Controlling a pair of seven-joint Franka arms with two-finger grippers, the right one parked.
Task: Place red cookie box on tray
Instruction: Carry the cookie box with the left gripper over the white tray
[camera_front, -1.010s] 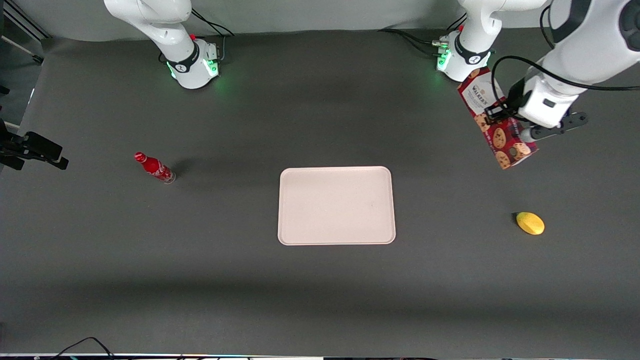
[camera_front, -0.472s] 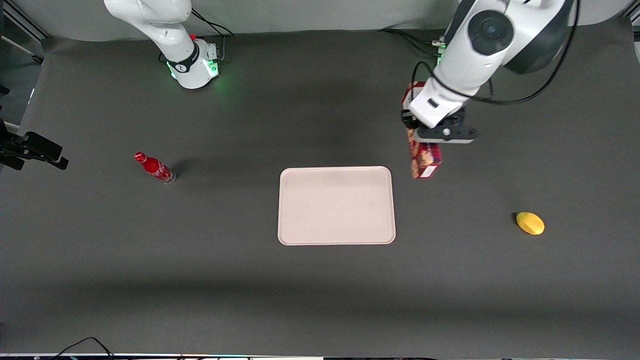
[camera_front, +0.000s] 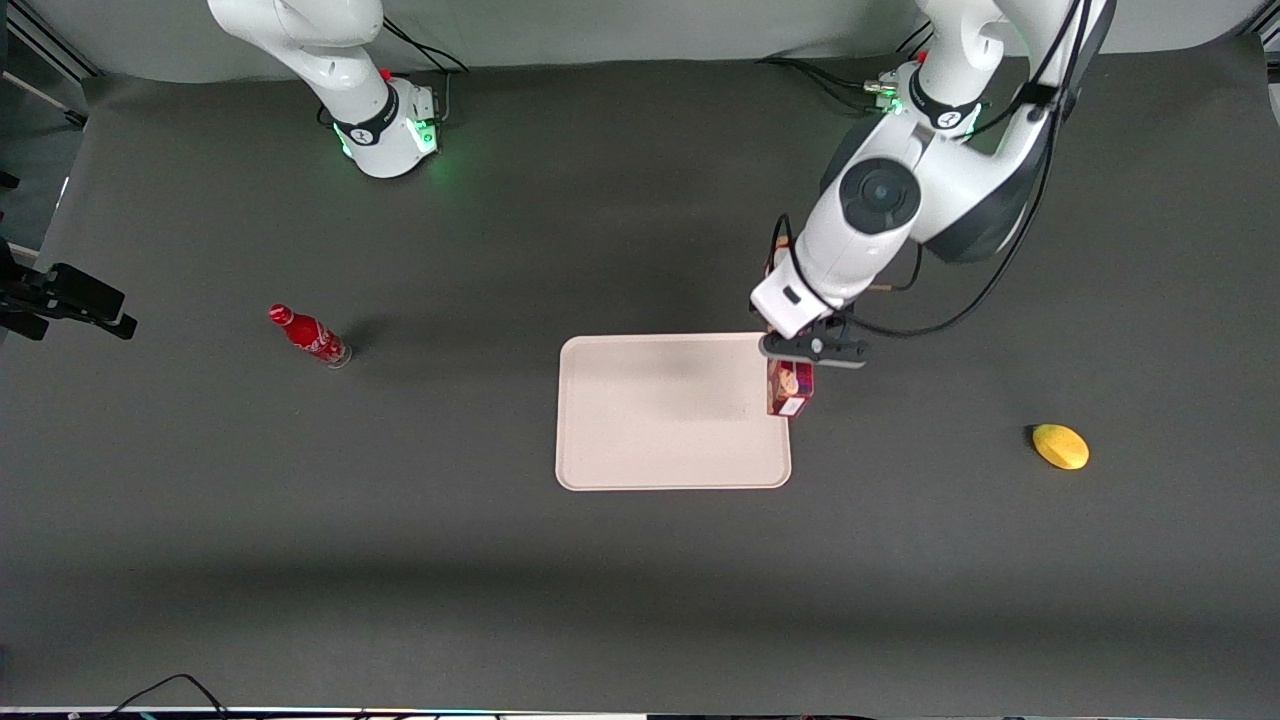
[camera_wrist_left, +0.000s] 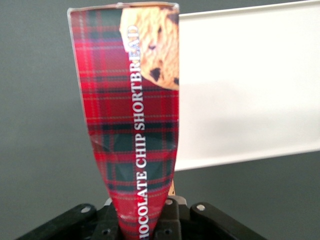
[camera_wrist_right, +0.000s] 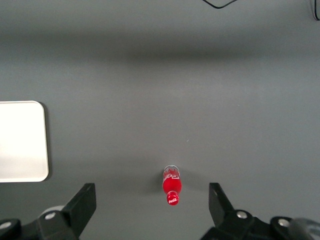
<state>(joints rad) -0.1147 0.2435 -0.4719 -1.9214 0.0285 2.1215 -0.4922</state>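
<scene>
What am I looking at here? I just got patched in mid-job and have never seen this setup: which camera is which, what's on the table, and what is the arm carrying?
These are two white robot arms bolted to a dark table. The wide picture looks down from the front. The close-up of the tartan carton comes from a camera on the working arm's wrist; the third comes from the parked arm's wrist.

The working arm's gripper is shut on the red cookie box, which hangs on its long narrow side over the tray's edge at the working arm's end, not yet set down. The wrist view shows the box pinched between the black fingers.

Also on the table: a small red soda bottle toward the parked arm's end, and a yellow lemon-like object toward the working arm's end.
</scene>
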